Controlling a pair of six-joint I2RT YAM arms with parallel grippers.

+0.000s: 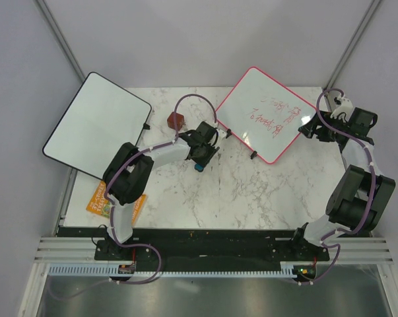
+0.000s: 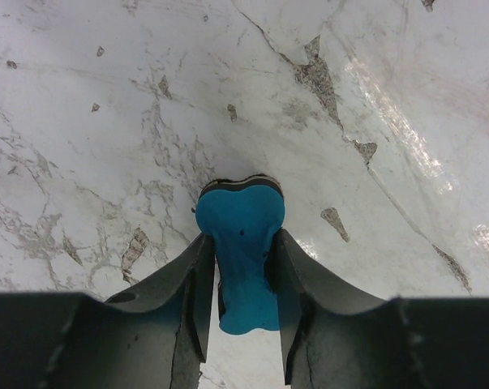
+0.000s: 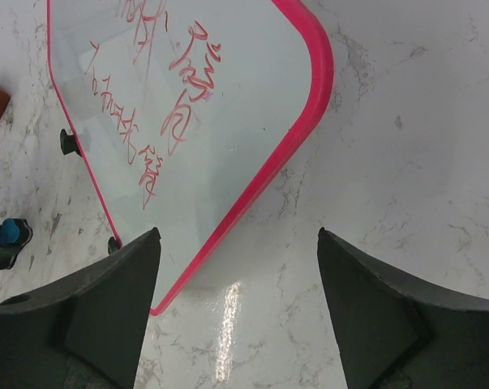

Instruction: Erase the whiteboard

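Left gripper [image 2: 240, 243]: the fingers fill the bottom of the left wrist view. The jaws are closed to a narrow gap and pinch the waist of a small blue eraser [image 2: 240, 231].
Eraser pose: its wider head points away from the wrist and sits low over the bare marble table [image 2: 106, 121]. Whether it touches the table cannot be told.
Right gripper [image 3: 236, 235]: the jaws are spread wide with nothing between them. It hovers just off the near-right edge of the whiteboard [image 3: 228, 97].
Whiteboard position: the pink-framed board sits at the far right of the table, turned diagonally. The red handwriting [image 1: 274, 119] has not been wiped.
Key relation: the board lies to the right of the left gripper and slightly beyond it, with its near-left edge just beside the jaws. Its long axis runs from far-left to near-right.
Nearer arm: the right gripper is at the board's edge but holds nothing. The left arm carries the eraser, so the wipe looks like its job, sweeping rightward onto the surface.
Overhead view only: a black-framed white board [image 1: 96, 125] at far left and an orange packet [image 1: 99, 198] beside the left arm.
Right wrist view only: the strokes show clearly, along with two black feet [image 3: 68, 142] along the board's left edge. The eraser is visible at the frame's left margin.
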